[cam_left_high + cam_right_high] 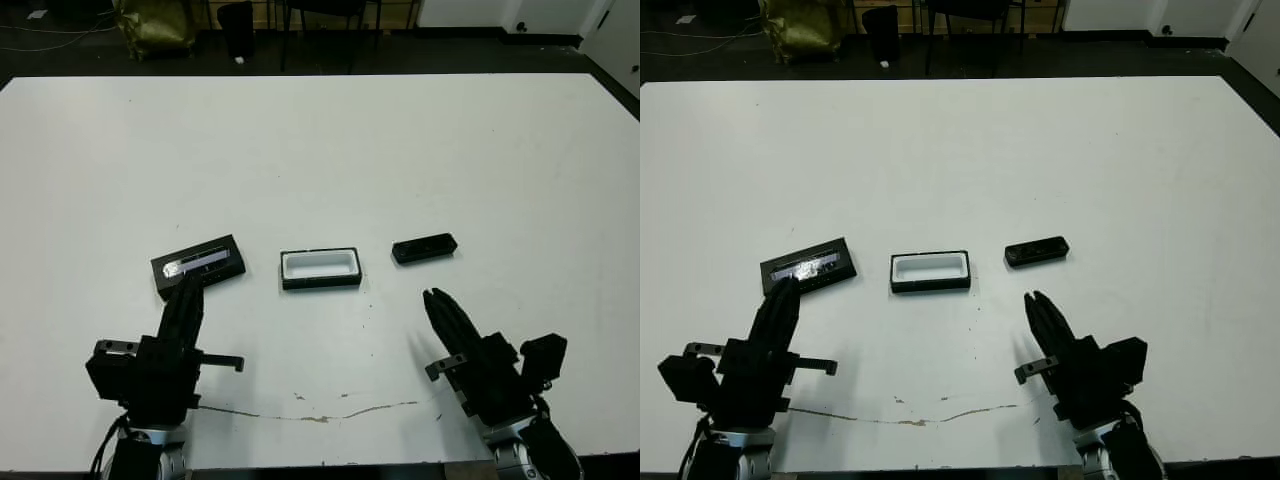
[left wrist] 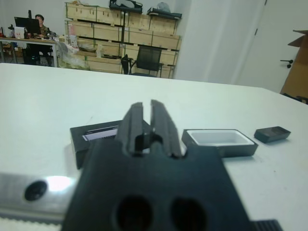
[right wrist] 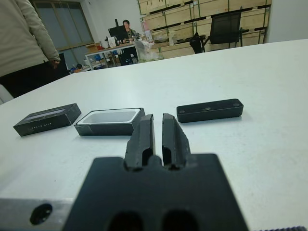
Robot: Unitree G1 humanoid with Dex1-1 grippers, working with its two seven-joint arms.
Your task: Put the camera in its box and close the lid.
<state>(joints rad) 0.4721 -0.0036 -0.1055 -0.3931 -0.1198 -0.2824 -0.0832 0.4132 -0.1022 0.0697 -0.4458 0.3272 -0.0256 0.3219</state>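
Three items lie in a row on the white table (image 1: 320,150). The lid (image 1: 200,266), flat and black with a silvery strip, is on the left. In the middle sits the box (image 1: 320,268), open, its white lining showing. The camera (image 1: 424,247), a slim black bar, is on the right. My left gripper (image 1: 190,285) is shut and empty, its tips at the lid's near edge (image 2: 91,137). My right gripper (image 1: 432,298) is also shut and empty, a short way in front of the camera (image 3: 209,110) and apart from it.
A thin brownish crack line (image 1: 330,412) runs along the table near its front edge. Beyond the far edge are dark floor, chair legs (image 1: 320,40) and a bag (image 1: 155,25). A person (image 3: 24,43) stands off the table's side; another person (image 2: 36,19) sits far off.
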